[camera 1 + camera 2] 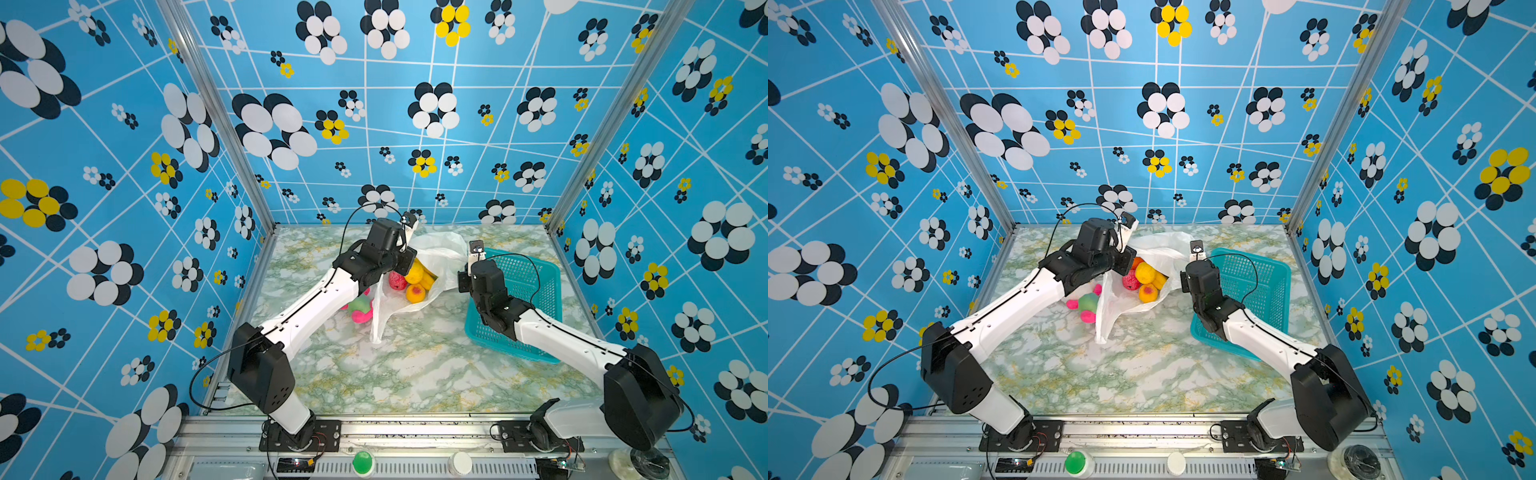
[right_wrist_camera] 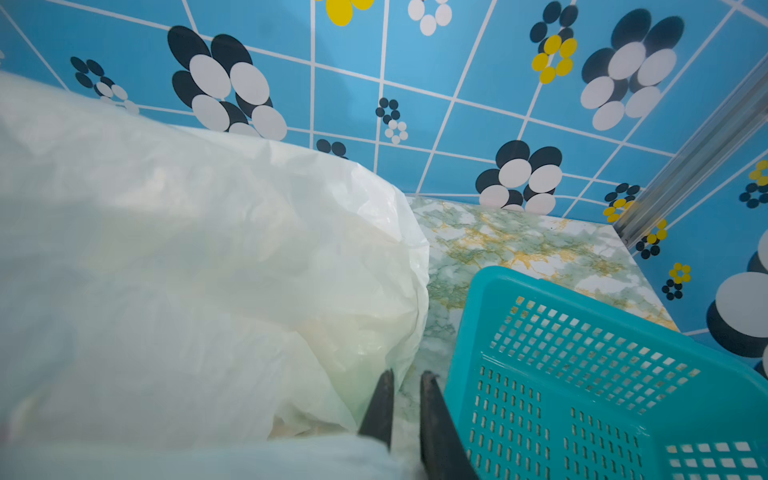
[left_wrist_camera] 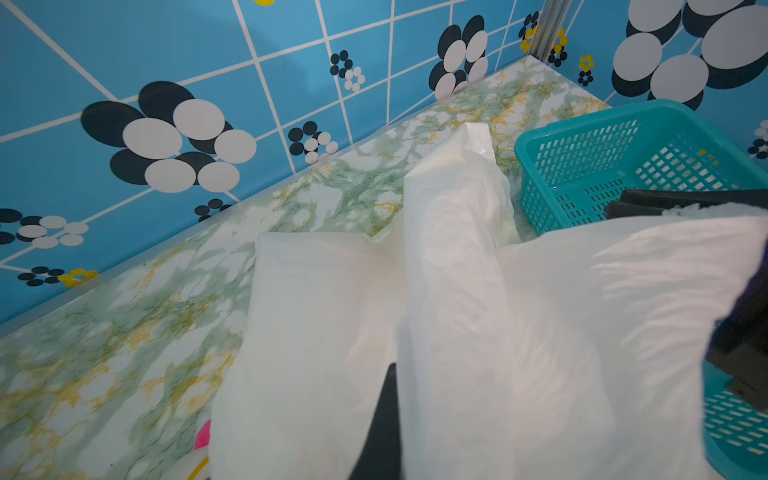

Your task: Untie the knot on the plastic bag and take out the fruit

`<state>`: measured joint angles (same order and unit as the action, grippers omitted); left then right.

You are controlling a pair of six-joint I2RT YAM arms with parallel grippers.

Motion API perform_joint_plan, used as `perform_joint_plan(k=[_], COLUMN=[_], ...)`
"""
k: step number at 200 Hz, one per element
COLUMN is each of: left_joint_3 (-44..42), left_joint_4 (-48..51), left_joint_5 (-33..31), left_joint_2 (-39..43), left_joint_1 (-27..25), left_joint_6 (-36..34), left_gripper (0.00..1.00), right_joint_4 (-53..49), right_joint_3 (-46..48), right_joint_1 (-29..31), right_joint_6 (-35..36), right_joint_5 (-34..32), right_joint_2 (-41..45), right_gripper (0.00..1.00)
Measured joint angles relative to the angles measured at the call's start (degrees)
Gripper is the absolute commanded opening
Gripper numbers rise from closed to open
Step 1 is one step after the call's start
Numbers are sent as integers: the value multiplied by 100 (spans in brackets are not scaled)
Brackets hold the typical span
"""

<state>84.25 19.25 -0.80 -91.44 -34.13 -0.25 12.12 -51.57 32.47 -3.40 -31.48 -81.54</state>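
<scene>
The bag (image 1: 440, 249) lies near the table's (image 1: 415, 374) back edge, mouth gaping, with fruit (image 1: 414, 286) heaped inside. Its film looks thin and slippery (likely to tear), so the rim is the place to pinch. The left claw (image 3: 388, 386) is clamped on the bag. The right claw (image 2: 405, 399) is slightly parted and empty. The basket (image 2: 582, 299) beside it holds nothing.

White arms (image 1: 316, 307), black joints (image 1: 257, 365), black cables (image 1: 347, 230)

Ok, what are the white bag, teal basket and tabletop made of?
The crinkly translucent white bag: thin plastic film, slightly glossy; it creases and yellowish shapes show through. The teal slotted basket: rigid moulded plastic, smooth, regular perforations. The green-veined tabletop: marble-look, glossy, possibly printed laminate rather than stone.
</scene>
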Motion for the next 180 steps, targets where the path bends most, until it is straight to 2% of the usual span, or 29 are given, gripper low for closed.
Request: perform_joint_plan(k=[28,60,82,114,154,180], left_joint_3=[-52,-50,-7,13,48,101], left_joint_4=[-17,-17,-17,-17,-13,-7], left_joint_5=[0,48,118,260,321,323], left_joint_2=[79,74,22,-4,-74,-120], left_joint_1=[116,149,149,149,153,155], left_joint_6=[74,116,127,151,223,229], left_gripper=[0,0,0,0,0,0], right_joint_4=[-212,-262,-243,-133,-133,-131], right_joint_3=[-133,354,800,1456,1851,1853], right_joint_1=[-35,-63,-63,-61,39,313], right_joint_6=[-61,-55,-76,-138,-179,-136], right_joint_5=[4,116,293,778,1156,1327], right_joint_2=[-83,503,1263,2437,3617,4135], right_gripper=[56,73,77,79,73,70])
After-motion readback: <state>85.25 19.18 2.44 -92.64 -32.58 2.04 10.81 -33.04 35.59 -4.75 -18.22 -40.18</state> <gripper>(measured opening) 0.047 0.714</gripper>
